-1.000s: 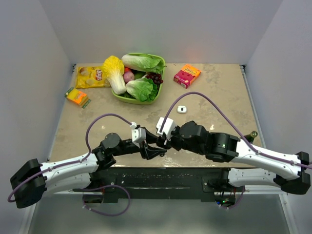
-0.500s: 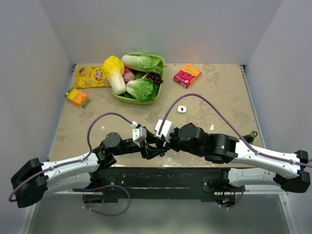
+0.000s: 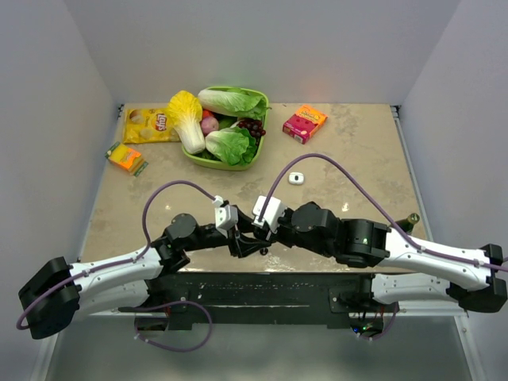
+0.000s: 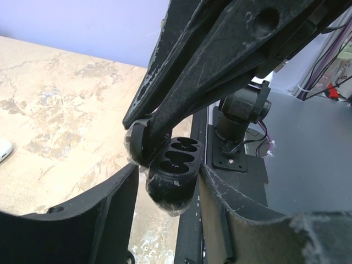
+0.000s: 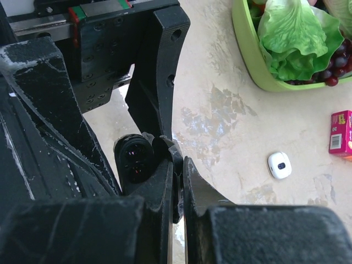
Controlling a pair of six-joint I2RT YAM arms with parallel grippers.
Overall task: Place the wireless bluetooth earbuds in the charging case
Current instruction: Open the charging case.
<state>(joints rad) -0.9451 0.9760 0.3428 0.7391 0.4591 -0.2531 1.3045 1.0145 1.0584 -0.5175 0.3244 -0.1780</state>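
Note:
The white charging case with a small dark mark lies alone mid-table; it also shows in the right wrist view and at the left wrist view's edge. My two grippers meet near the front edge. My left gripper is open around a black oval object with glossy wells in its top. My right gripper is shut on that object's thin hinged flap, the body just left of its fingers. A small loose black earbud lies on the table below the grippers; whether the wells hold any, I cannot tell.
A green bowl of lettuce, grapes and other produce stands at the back, with a yellow chip bag and an orange packet to its left. A pink box lies at the back right. The arms' black base plate runs along the near edge.
Both grippers stay at the black oval object and have shifted only slightly. The white case has not moved.

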